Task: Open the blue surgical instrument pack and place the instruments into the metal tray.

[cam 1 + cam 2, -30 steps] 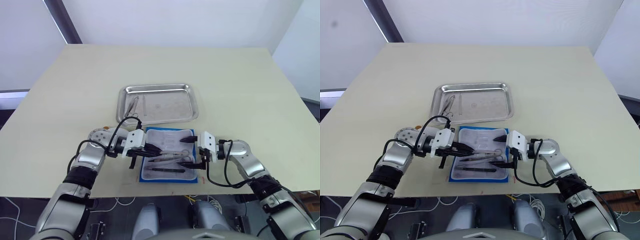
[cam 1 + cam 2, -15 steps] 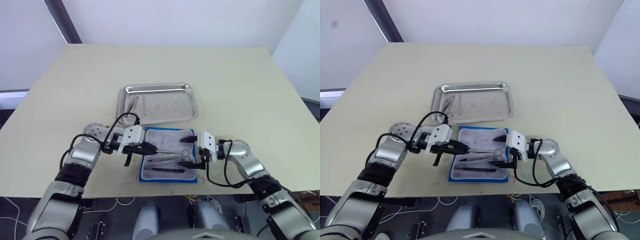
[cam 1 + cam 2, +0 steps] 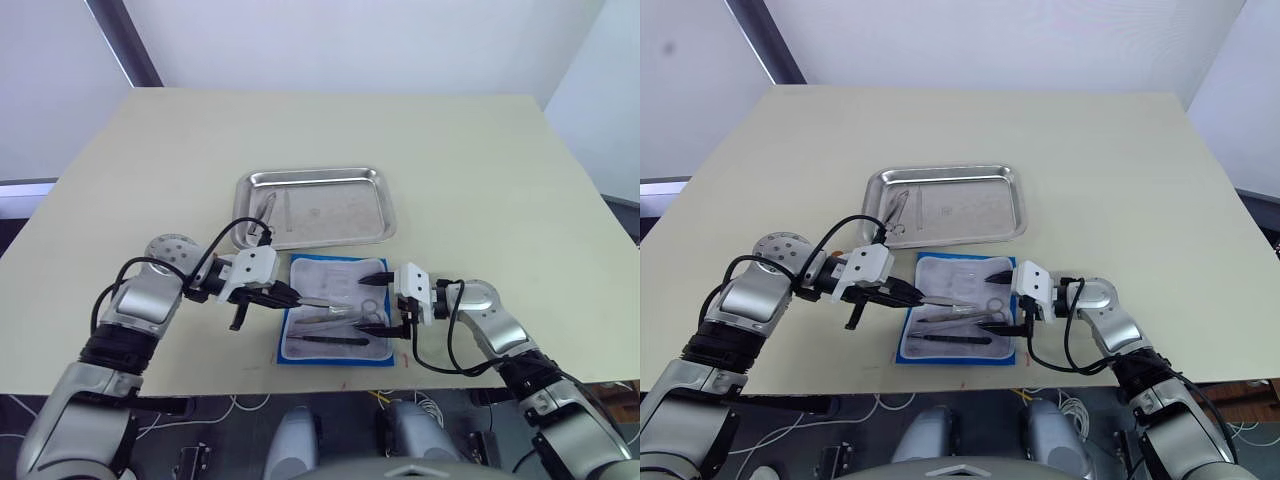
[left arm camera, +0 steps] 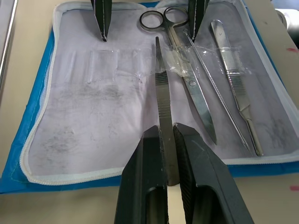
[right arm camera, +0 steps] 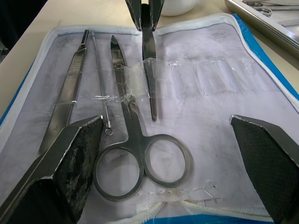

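Note:
The blue surgical instrument pack (image 3: 325, 277) lies open on the table, pale lining up, just in front of the metal tray (image 3: 380, 205). My left gripper (image 4: 166, 133) is shut on slim serrated tweezers (image 4: 161, 88), held low over the pack's left half. Ring-handled scissors (image 4: 187, 70), a thin probe (image 4: 219, 105) and a scalpel handle rest under clear straps on the lining. My right gripper (image 5: 167, 120) stands open over the pack's right edge, its fingers (image 5: 70, 172) straddling the scissors' rings (image 5: 140, 161). Two slim instruments (image 3: 268, 208) lie in the tray's left end.
The table's front edge (image 3: 340, 385) runs just in front of the pack, with small red marks beside it. The pale table top (image 3: 470, 160) stretches wide around and beyond the tray. Black cables loop off both wrists.
My left arm has drawn back to the left, pulling the tweezers partly out from the pack's middle. The right gripper has held still.

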{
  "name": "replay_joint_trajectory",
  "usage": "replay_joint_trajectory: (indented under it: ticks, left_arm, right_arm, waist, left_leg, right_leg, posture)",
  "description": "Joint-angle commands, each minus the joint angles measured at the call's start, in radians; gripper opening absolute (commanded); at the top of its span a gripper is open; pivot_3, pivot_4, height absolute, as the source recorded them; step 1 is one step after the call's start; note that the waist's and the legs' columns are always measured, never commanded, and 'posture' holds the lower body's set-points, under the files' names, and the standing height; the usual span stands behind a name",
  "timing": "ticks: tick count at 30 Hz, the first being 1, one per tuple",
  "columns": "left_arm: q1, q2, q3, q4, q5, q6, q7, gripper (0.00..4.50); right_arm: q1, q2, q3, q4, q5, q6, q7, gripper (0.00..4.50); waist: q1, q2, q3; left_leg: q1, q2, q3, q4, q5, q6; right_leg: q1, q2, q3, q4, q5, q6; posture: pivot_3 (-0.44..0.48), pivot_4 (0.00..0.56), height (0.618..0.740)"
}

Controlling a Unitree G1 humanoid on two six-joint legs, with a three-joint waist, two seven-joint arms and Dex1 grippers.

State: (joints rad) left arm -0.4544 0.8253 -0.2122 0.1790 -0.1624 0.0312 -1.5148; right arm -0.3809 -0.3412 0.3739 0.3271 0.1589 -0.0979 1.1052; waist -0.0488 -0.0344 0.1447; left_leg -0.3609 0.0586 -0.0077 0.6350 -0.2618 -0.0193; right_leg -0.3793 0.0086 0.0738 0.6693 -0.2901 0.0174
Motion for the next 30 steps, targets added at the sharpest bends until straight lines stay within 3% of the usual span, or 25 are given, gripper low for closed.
replay_joint_trajectory:
  ticks: [1, 12, 30]
  left_arm:
    - [-0.005, 0.029, 0.019, -0.040, -0.022, 0.003, -0.025, 0.09]
    - [-0.024, 0.120, 0.025, -0.054, -0.003, 0.024, -0.057, 0.09]
    - [-0.030, 0.257, 0.077, -0.141, -0.092, 0.133, -0.093, 0.09]
  right_arm:
    - [0.055, -0.016, 0.045, 0.126, -0.097, 0.050, -0.038, 4.50]
    - [0.062, -0.014, 0.044, 0.121, -0.095, 0.054, -0.041, 4.50]
    - [0.059, -0.012, 0.047, 0.128, -0.096, 0.050, -0.037, 4.50]
  waist:
    - [0.000, 0.000, 0.000]
    - [-0.001, -0.001, 0.000]
    - [-0.002, -0.001, 0.000]
  left_leg:
    - [0.000, 0.000, 0.000, 0.000, 0.000, 0.000]
    - [0.000, 0.000, 0.000, 0.000, 0.000, 0.000]
    - [0.000, 0.000, 0.000, 0.000, 0.000, 0.000]
  right_leg:
    - [0.000, 0.000, 0.000, 0.000, 0.000, 0.000]
    - [0.000, 0.000, -0.001, 0.000, 0.000, 0.000]
    - [-0.001, -0.001, 0.000, 0.000, 0.000, 0.000]
  posture:
    - [0.000, 0.150, 0.740]
    - [0.000, 0.150, 0.740]
    - [0.000, 0.150, 0.740]
